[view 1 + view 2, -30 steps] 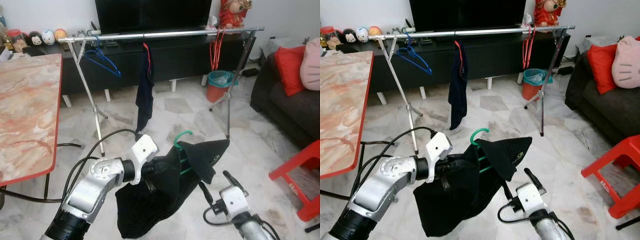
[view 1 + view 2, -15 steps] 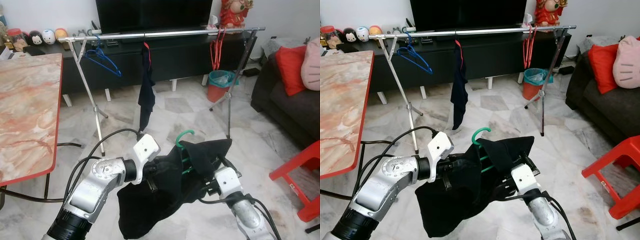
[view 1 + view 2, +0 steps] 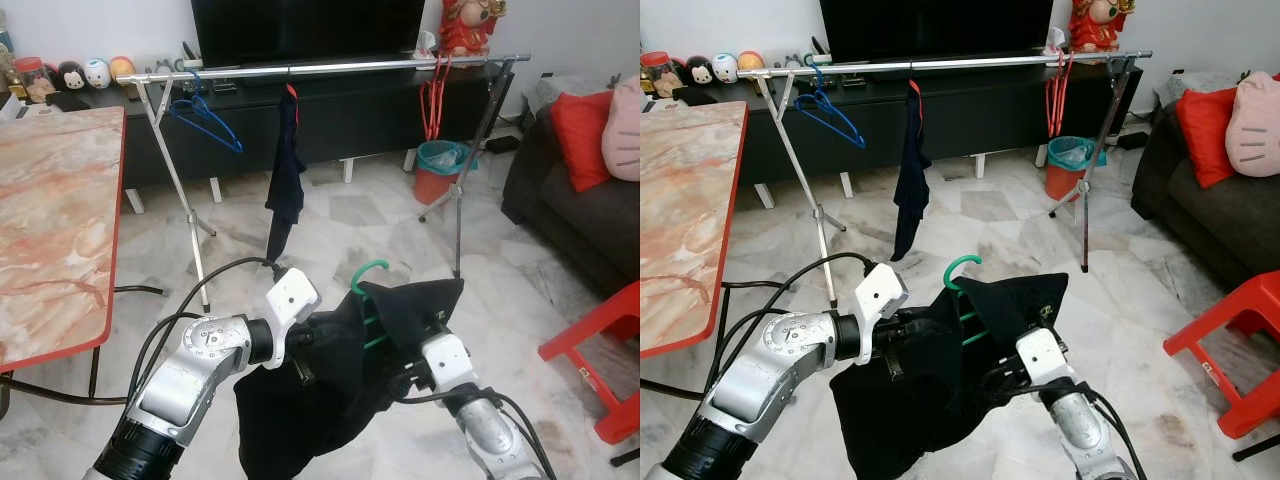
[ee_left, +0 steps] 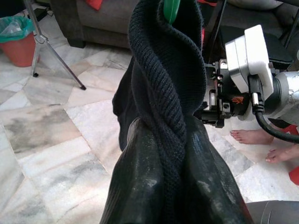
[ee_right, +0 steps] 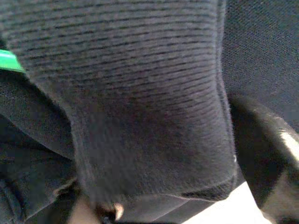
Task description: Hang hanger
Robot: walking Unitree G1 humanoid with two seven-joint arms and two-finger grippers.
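Marble floor tiles (image 3: 350, 215) are stretching toward a long silver clothes rail (image 3: 330, 68) that is carrying a blue plastic hanger (image 3: 205, 115), a dark hanging garment (image 3: 287, 170) and red hangers (image 3: 432, 100), with a pink marble desk edged in red (image 3: 55, 220) standing on the robot's left. From the head views, the green plastic hanger (image 3: 367, 275) draped with a black knitted garment (image 3: 330, 390) is hanging low between the two arms, well short of the rail; the left gripper (image 3: 305, 350) is sitting buried in the cloth and the right gripper (image 3: 1005, 375) is pressing into it from the other side. Along the left wrist, the black fingers (image 4: 140, 186) are clenching a twisted fold of the knit. Along the right wrist, dark ribbed cloth is lying close against the lens, and I cannot tell how those fingers are standing.
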